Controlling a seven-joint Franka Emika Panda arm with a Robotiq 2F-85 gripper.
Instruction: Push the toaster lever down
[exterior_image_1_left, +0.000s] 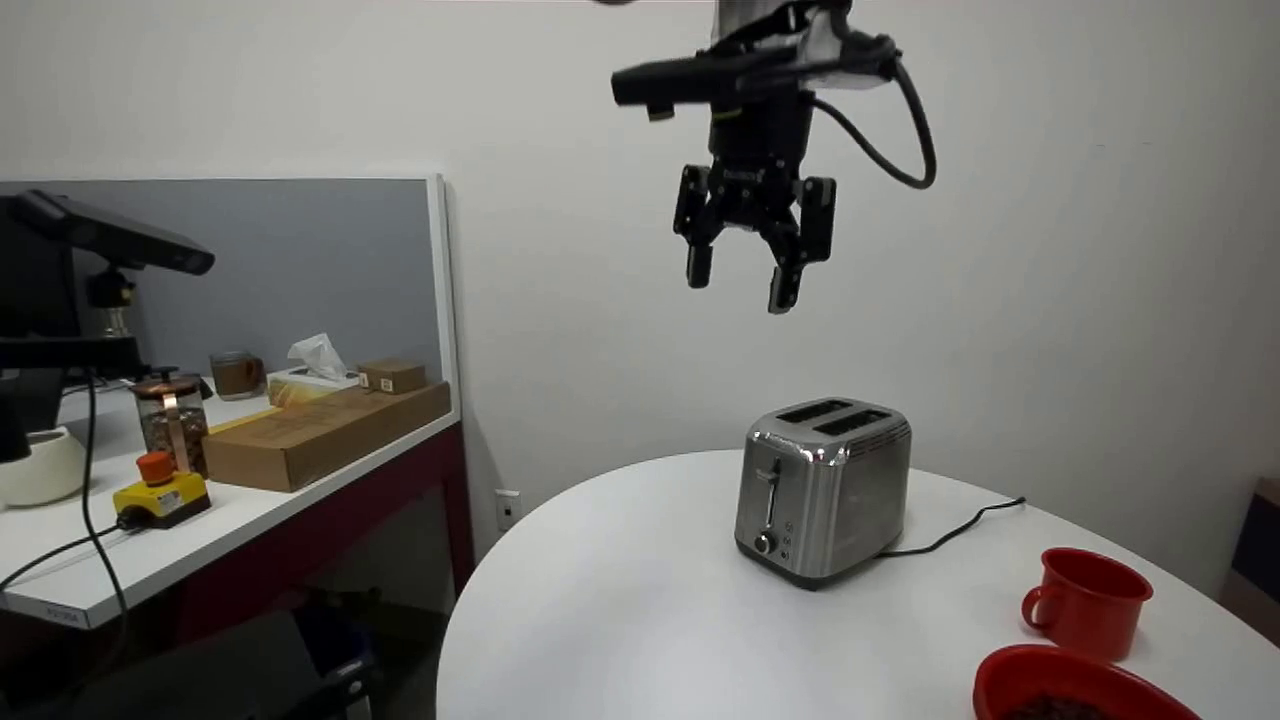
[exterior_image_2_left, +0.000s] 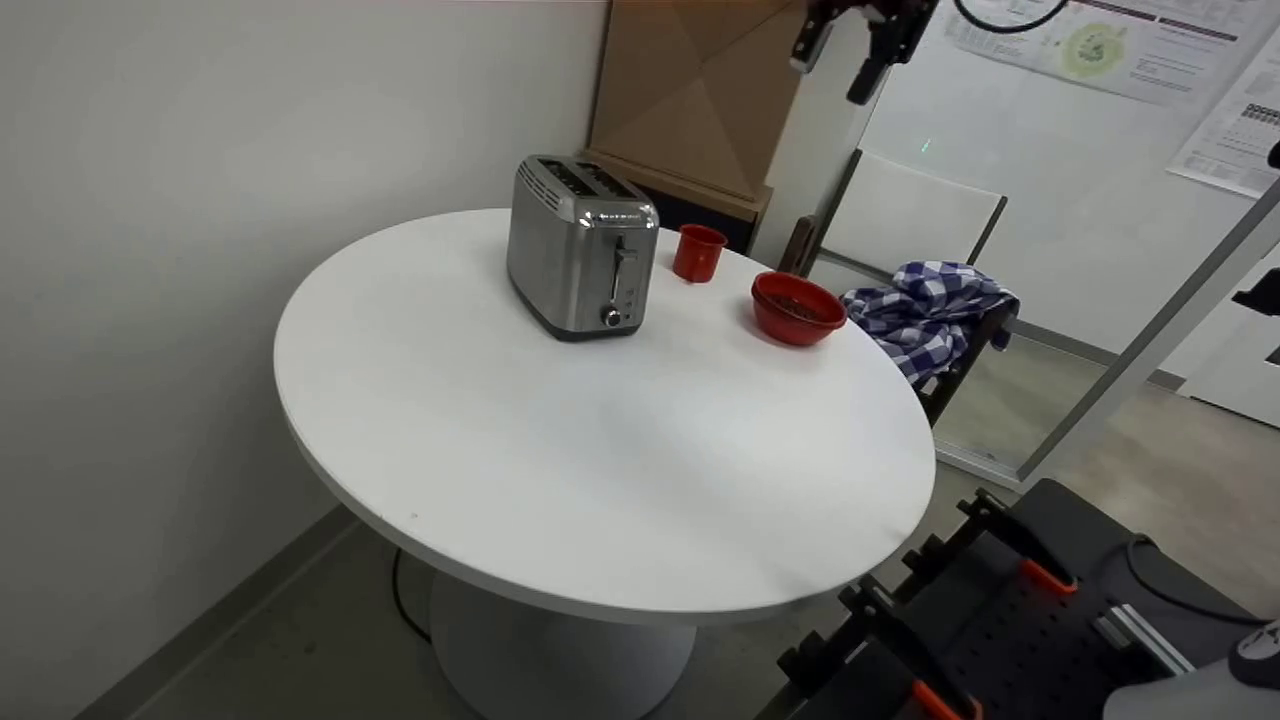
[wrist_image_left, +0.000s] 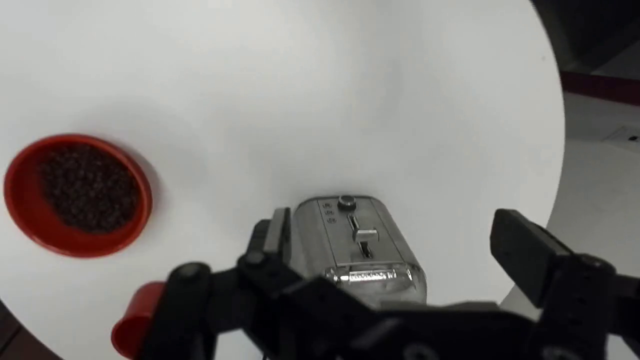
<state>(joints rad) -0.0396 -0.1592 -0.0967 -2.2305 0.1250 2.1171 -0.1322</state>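
The silver two-slot toaster (exterior_image_1_left: 870, 500) stands upright on the round white table. It also shows in an exterior view (exterior_image_2_left: 545, 250) and in the wrist view (wrist_image_left: 312, 235). Its lever (exterior_image_1_left: 769, 472) sits on the narrow front face, toward the upper part of its slot, above a round knob. The lever also shows in an exterior view (exterior_image_2_left: 625, 255) and in the wrist view (wrist_image_left: 367, 235). My gripper (exterior_image_1_left: 742, 279) is open and empty, pointing down, high above the table and apart from the toaster. In the wrist view, the toaster's rear is hidden behind the gripper body.
A red mug (exterior_image_1_left: 1095, 605) and a red bowl (exterior_image_2_left: 795, 310) with dark small pieces stand on the white table (exterior_image_2_left: 600, 480) beside the toaster. A black cord (exterior_image_1_left: 950, 537) runs from the toaster. A wall (exterior_image_1_left: 600, 300) rises behind the table.
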